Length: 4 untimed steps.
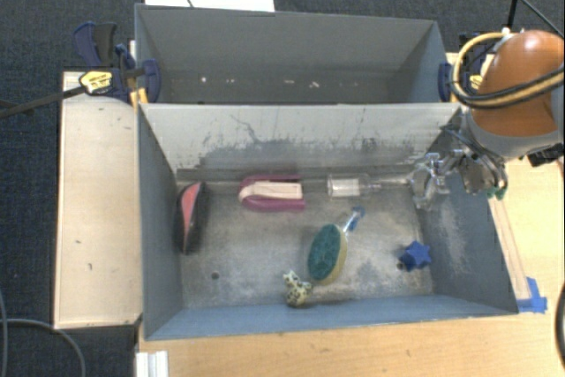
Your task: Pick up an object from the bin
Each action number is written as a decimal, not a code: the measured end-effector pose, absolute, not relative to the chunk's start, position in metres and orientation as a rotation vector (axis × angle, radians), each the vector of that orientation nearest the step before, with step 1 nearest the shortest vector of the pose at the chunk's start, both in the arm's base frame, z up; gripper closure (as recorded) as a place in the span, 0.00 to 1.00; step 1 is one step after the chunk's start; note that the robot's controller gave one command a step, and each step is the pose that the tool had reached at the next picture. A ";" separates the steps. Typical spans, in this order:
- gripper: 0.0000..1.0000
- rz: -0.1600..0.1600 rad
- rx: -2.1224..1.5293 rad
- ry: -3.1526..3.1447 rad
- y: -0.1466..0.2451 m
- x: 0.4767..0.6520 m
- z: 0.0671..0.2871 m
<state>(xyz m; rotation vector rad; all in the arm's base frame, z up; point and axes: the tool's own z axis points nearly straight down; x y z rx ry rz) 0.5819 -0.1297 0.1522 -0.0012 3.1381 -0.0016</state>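
Note:
My gripper (430, 177) hangs at the bin's right side, close to the right wall and above the floor. Just left of it a small clear bottle (351, 186) lies on its side along the back wall. Below the gripper, a small blue jagged piece (413, 257) rests on the floor near the right wall. A green oval brush with a blue handle (327, 250) lies toward the middle front. Nothing shows in the gripper.
A pink and white block (272, 192) lies at the back middle. A black and pink flat item (190, 215) leans at the left wall. A small spotted toy (297, 288) sits by the front wall.

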 end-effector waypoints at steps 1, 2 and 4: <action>0.00 -0.002 -0.006 3.138 -0.130 0.582 0.152; 0.00 0.004 -0.055 3.151 -0.134 0.501 0.086; 1.00 -0.006 -1.078 2.942 -0.118 0.518 0.226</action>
